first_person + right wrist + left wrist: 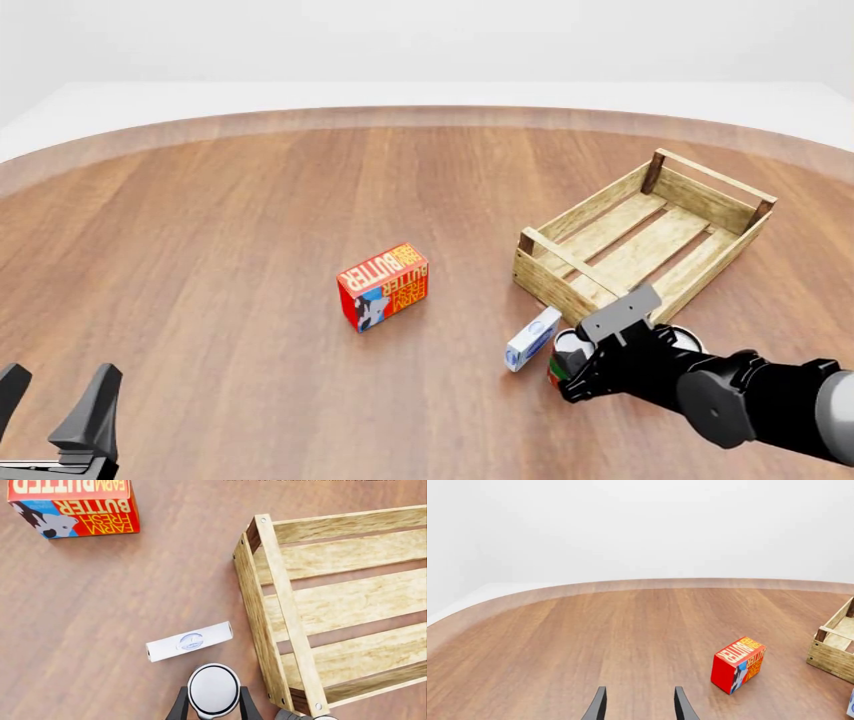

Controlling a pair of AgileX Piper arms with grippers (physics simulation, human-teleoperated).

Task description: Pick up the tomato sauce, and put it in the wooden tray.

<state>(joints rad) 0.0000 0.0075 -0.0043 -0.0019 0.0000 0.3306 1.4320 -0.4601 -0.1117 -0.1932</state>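
Observation:
The tomato sauce point(213, 689) shows its silver-white top between my right gripper's point(213, 707) two fingers, which press against its sides. In the front view the can point(571, 348) stands just in front of the wooden tray's near corner, mostly hidden by my right gripper point(571, 368). The wooden tray point(574, 262) is a slatted light-wood crate at the right, and it also shows in the right wrist view point(283, 615) and the left wrist view point(829, 652). My left gripper point(54, 405) is open and empty at the near left, far from the can.
A red butter box point(383, 287) stands mid-table, also in the left wrist view point(738, 664) and the right wrist view point(73, 505). A small white-and-blue box point(533, 339) lies beside the can point(189, 641). Another can point(683, 338) sits partly hidden behind my right arm.

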